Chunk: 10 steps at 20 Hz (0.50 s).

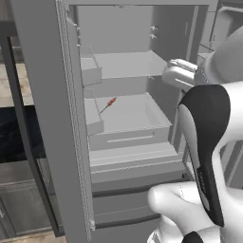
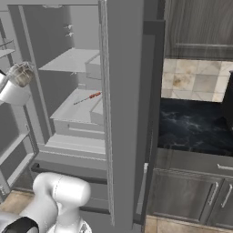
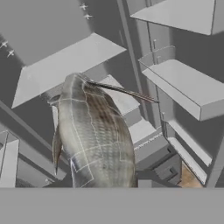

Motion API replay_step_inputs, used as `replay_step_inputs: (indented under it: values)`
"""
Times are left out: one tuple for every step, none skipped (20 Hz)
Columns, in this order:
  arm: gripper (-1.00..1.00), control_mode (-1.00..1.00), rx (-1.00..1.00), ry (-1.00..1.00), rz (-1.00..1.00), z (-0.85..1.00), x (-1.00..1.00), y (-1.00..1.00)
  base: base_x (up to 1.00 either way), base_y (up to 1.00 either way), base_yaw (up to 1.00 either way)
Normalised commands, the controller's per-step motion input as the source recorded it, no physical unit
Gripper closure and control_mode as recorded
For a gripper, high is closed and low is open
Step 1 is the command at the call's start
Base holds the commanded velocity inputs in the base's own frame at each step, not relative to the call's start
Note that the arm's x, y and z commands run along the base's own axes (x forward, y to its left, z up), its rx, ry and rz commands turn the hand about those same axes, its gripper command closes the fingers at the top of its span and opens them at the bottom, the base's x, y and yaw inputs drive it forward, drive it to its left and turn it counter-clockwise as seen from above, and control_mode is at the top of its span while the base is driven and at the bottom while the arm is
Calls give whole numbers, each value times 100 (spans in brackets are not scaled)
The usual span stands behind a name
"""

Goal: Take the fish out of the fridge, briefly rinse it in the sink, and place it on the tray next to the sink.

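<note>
Fish (image 3: 94,140) sits right in front of hand cam, close up, tail end pointing away toward fridge interior. Gripper tips not visible under it, but fish hangs clear of every shelf, so judge it pinched in the jaws, partly closed on its body.

Step in hand: judge fish lifted off shelf, being carried out of fridge (image 1: 42,95). Rinse and tray steps not yet done.

Next move calls for: back arm out through door gap w/o clipping door bins or shelf edges, keep grip firm (fish looks slick, long, could pivot), then base must drive to sink. Sink and tray not seen from here.

Containers, near to far:
- Door bins (image 3: 188,87) beside fish in hand view: look bare.
- Lower drawers (image 1: 128,156) at fridge front: shut, contents hidden.
- Mid shelf (image 1: 128,114): thin red stick item (image 1: 110,103) lying on it, well apart from arm. Not the target; leave it.
- Upper shelf (image 1: 126,64): nothing on it that I can make out.
</note>
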Motion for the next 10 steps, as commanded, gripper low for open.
replay_step_inputs:
  values:
    - [100, -100, 1, 12, 7, -41, -39, 0, 0, 0, 0]
    - [100, -100, 5, 15, 9, -36, -39, 0, 0, 0, 0]
    - [100, -100, 5, 15, 9, -27, -41, 0, 0, 0, 0]
    - [100, -100, 5, 17, 14, -18, -31, 6, 0, 0, 0]
    - [100, -100, 1, 13, 15, -17, -35, 14, 0, 0, 0]
    - [100, -100, 0, 8, 15, -20, -47, 14, 0, 0, 0]
    - [100, -100, 0, 8, 16, -31, -51, 13, 0, 0, 0]
    - [100, -100, 0, 6, 21, -49, -59, 4, 0, 0, 0]
    - [100, -100, 0, 8, 28, -70, -59, 0, 0, 0, 0]
    - [100, 100, 0, 0, 0, 0, 0, 0, -53, 0, 44]
